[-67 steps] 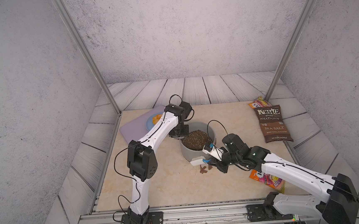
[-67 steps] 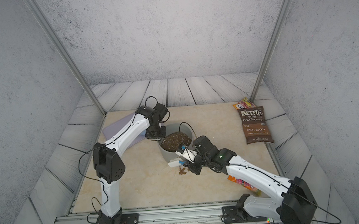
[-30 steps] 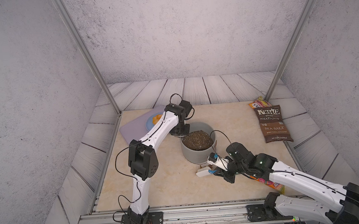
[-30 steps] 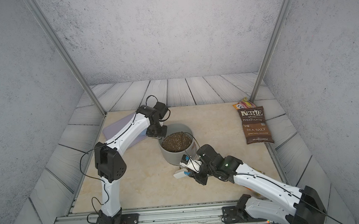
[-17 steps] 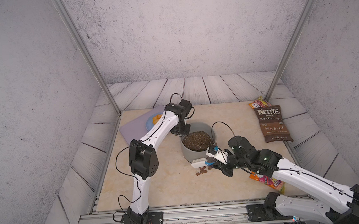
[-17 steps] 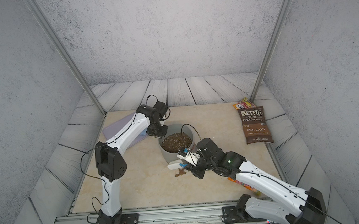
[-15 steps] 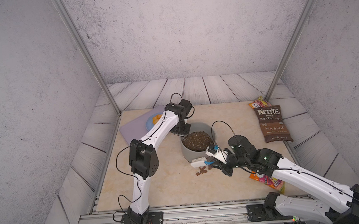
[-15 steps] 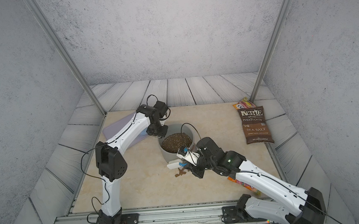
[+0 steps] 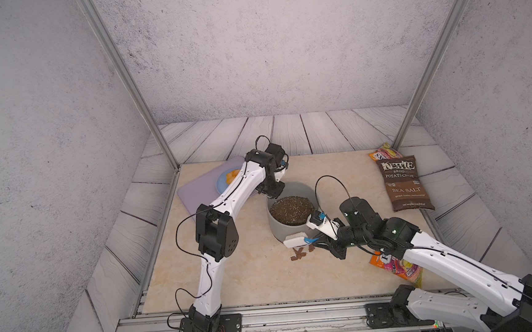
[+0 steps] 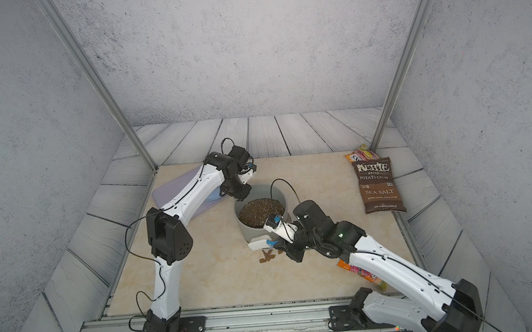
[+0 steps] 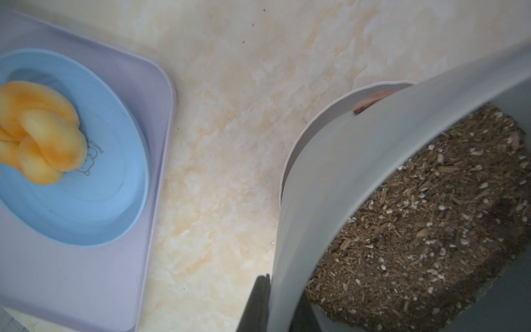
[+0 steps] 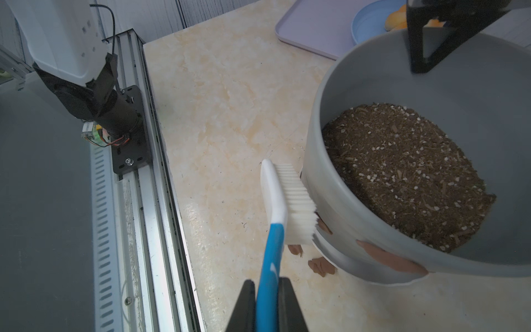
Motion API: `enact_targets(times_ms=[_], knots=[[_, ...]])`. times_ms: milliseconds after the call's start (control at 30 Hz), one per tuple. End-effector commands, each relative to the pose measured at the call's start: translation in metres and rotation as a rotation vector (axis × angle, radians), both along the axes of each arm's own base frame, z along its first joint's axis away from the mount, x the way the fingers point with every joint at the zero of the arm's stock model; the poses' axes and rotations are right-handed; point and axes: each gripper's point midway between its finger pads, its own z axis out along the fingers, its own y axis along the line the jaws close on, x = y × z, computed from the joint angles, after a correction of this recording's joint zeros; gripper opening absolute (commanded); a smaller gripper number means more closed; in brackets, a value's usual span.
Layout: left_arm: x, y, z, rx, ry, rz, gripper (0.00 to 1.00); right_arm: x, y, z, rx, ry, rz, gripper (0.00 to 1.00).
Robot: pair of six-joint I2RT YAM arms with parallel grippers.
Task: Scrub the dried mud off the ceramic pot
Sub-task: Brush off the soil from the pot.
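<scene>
Left gripper (image 11: 283, 290): you have it clamped on the ceramic pot (image 9: 282, 228), at its far rim, mid-table (image 9: 233, 271).
Right gripper (image 12: 265, 287): yours pinches the blue-handled brush (image 12: 290, 198), bristles touching the pot's near wall.
Dried mud (image 12: 388, 257): smeared on that wall, with clumps on the table just beside.

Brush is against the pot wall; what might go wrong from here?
The left gripper pinches only the rim of the ceramic pot; the brush may tilt it, spilling soil.
The right gripper grips the handle far behind the bristles; it could twist.
Dried mud low on the wall may get missed.
</scene>
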Motion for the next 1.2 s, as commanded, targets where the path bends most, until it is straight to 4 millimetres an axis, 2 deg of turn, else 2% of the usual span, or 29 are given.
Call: enact_targets(times_ms=[0, 300, 567, 667, 933, 1167], knots=[[0.005, 0.020, -0.024, 0.160, 0.013, -0.135, 0.00, 0.014, 0.005, 0.010, 0.016, -0.058, -0.019, 0.00], [0.000, 0.015, -0.023, 0.127, 0.037, -0.155, 0.00, 0.045, 0.002, -0.003, -0.028, -0.113, -0.075, 0.00], [-0.004, 0.012, -0.020, 0.105, 0.050, -0.149, 0.00, 0.057, -0.025, -0.041, -0.132, -0.067, -0.122, 0.00], [-0.005, 0.012, -0.020, 0.099, 0.053, -0.150, 0.00, 0.059, -0.034, -0.049, -0.155, -0.053, -0.143, 0.00], [-0.003, 0.009, -0.020, 0.085, 0.049, -0.145, 0.00, 0.051, -0.053, -0.067, -0.238, 0.002, -0.169, 0.00], [-0.001, 0.006, -0.018, 0.069, 0.040, -0.145, 0.00, 0.021, -0.055, -0.062, -0.213, 0.091, -0.111, 0.00]])
